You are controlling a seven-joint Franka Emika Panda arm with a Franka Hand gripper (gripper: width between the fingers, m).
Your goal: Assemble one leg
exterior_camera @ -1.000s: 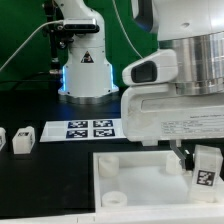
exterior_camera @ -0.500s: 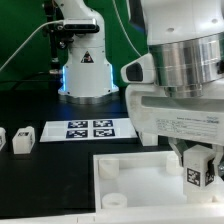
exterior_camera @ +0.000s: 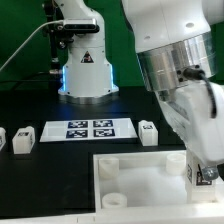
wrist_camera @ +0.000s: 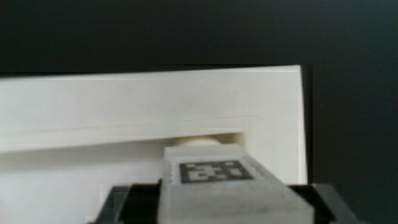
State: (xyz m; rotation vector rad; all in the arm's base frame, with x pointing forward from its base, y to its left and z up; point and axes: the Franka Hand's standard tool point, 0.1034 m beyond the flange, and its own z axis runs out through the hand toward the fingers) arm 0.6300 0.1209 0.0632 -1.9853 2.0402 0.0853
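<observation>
Black table (exterior_camera: pixel 40 175) below; jaws clamp the leg (wrist_camera: pixel 215 170).

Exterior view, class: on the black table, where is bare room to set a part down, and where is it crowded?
Bare black table lies in front of the marker board, beside the large white square piece. It is crowded at that piece's near right corner, where the gripper holds a small white tagged leg, and along the row of loose white blocks.

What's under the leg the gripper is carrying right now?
Under the leg, held in the gripper, lies the large white square piece, with a round corner socket just past the leg's end. Whether they touch is hidden.
</observation>
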